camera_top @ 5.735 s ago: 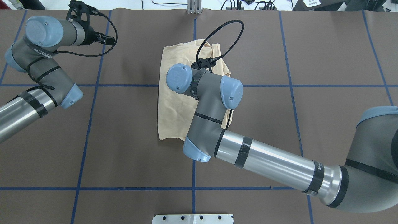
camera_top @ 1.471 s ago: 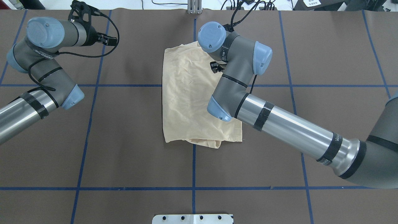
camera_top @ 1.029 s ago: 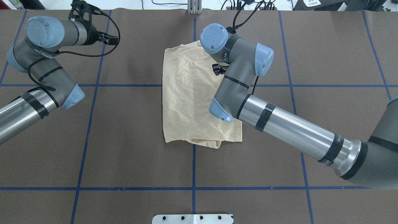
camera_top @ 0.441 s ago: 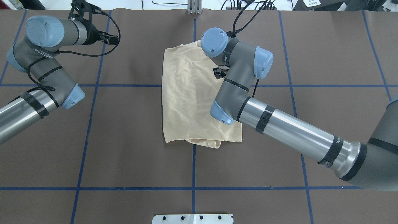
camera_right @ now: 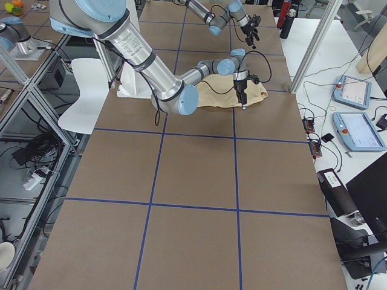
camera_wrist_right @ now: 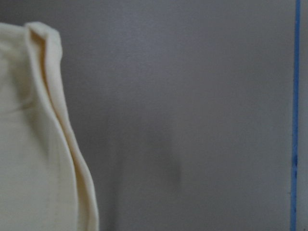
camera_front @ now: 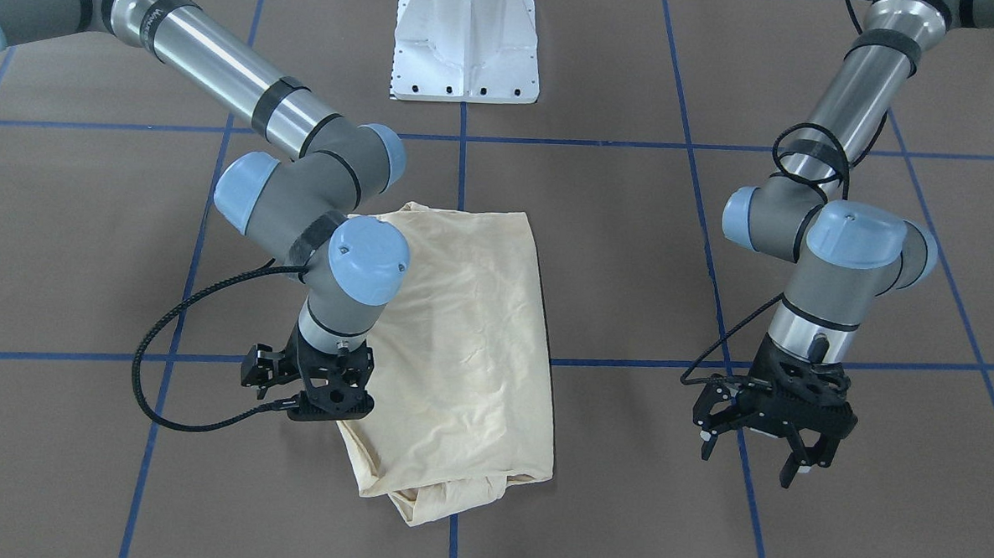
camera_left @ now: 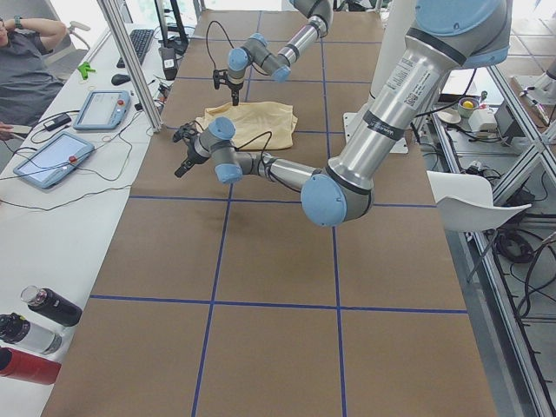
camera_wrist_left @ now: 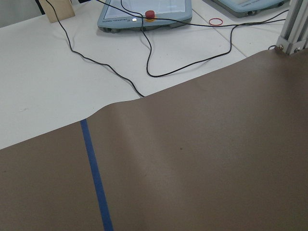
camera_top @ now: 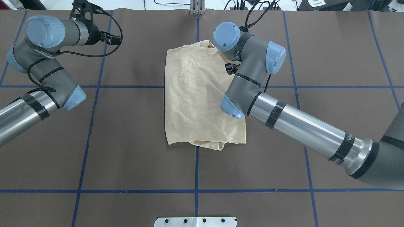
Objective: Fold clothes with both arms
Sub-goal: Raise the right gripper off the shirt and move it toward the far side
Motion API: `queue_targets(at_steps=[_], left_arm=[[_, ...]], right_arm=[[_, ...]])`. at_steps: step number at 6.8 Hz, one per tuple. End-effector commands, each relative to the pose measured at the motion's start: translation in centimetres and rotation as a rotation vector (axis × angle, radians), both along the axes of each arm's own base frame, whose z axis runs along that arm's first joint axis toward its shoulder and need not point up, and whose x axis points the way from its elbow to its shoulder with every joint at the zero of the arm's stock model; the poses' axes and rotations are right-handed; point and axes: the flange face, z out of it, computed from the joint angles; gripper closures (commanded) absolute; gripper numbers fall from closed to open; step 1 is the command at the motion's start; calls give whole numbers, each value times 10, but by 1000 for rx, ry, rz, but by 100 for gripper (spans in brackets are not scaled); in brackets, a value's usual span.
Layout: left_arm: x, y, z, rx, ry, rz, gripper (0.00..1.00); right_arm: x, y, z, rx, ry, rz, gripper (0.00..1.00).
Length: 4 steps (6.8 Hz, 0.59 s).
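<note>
The clothes are one cream-yellow shirt (camera_top: 195, 101), folded into a plain rectangle at the table's middle (camera_front: 469, 345). A lower layer pokes out at the edge nearest the robot (camera_top: 210, 145), and the far corner is bunched (camera_front: 429, 498). My right gripper (camera_front: 329, 413) points down at the shirt's far right edge. It is open. The right wrist view shows only the layered shirt edge (camera_wrist_right: 43, 144) beside bare table. My left gripper (camera_front: 749, 462) hangs open over bare table, well to the left of the shirt.
The white pedestal base (camera_front: 465, 51) stands at the robot's side of the table. Blue tape lines (camera_top: 196, 190) grid the brown cover. Beyond the far edge lie cables and tablets (camera_wrist_left: 144, 12) and a metal post (camera_wrist_left: 296, 24). A person (camera_left: 26, 61) sits there.
The shirt was bunched under the right arm 5.7 s ago and now lies flat. In the last second the right wrist has shifted right, towards the shirt's edge. The left arm has not moved.
</note>
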Motion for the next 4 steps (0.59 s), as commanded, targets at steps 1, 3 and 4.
queue_targets(at_steps=[1, 3, 4], left_arm=[[0, 1, -4, 3, 8, 8, 0], [-2, 9, -30, 20, 40, 33, 0], [-6, 22, -43, -57, 105, 37, 0]], right_arm=[[33, -19, 30, -9, 36, 6, 0], [55, -33, -4, 10, -53, 41, 0], [63, -25, -33, 6, -164, 36, 0]])
